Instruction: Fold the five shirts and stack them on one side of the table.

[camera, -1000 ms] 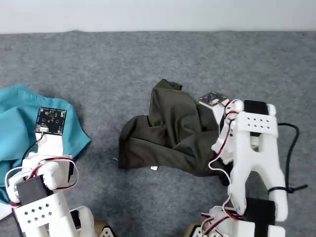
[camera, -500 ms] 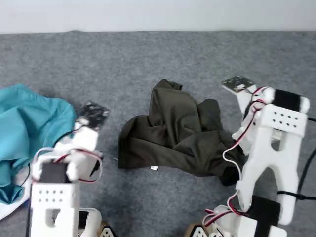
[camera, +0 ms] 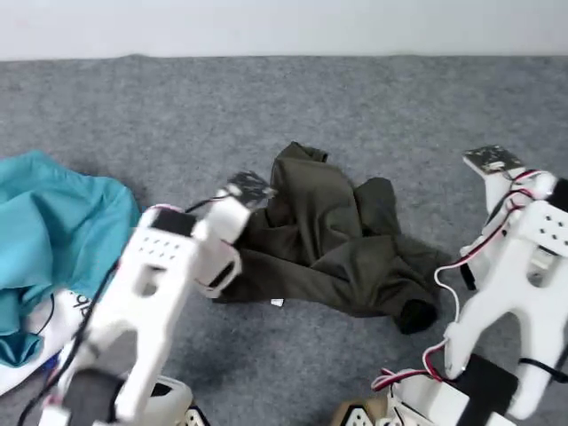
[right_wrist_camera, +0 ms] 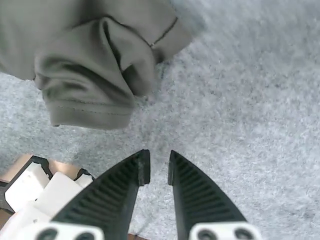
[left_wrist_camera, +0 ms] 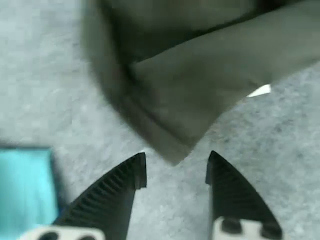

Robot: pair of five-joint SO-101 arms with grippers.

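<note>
HIGH VIEW
- Counter (camera: 373, 106): grey, felt-like surface.
- Olive shirt (camera: 328, 240): crumpled in a heap at the centre, not folded. One sleeve end trails toward 4 o'clock.
- White tag (camera: 277, 303): at the heap's 7 o'clock edge, lying on the counter.
- Teal shirt (camera: 53, 240): bunched at 9 o'clock, well apart from the olive shirt.
- White cloth (camera: 31, 351): shows under the teal shirt at 8 o'clock.
- Left arm (camera: 151, 293): rises from 7 o'clock, with its wrist over the 9 o'clock edge of the olive shirt.
- Right arm (camera: 524, 266): stands at 4 o'clock, beside the olive shirt's trailing sleeve and apart from it.

LEFT WRIST VIEW
- Left jaws: wide apart, gripping nothing.
- Olive shirt (left_wrist_camera: 200, 85): a hemmed corner points into the gap between the two tips. I cannot tell whether it touches them.
- White tag (left_wrist_camera: 260, 91): at the shirt's edge, on the counter (left_wrist_camera: 40, 75).
- Teal shirt (left_wrist_camera: 25, 185): a patch beside one finger.

RIGHT WRIST VIEW
- Right jaws: parted by a narrow gap only, holding nothing, over bare counter (right_wrist_camera: 250, 100).
- Olive shirt (right_wrist_camera: 90, 75): its rolled sleeve end lies near the tips, not touching them.
- Arm base (right_wrist_camera: 35, 190): white housing beyond the counter's edge.
</note>
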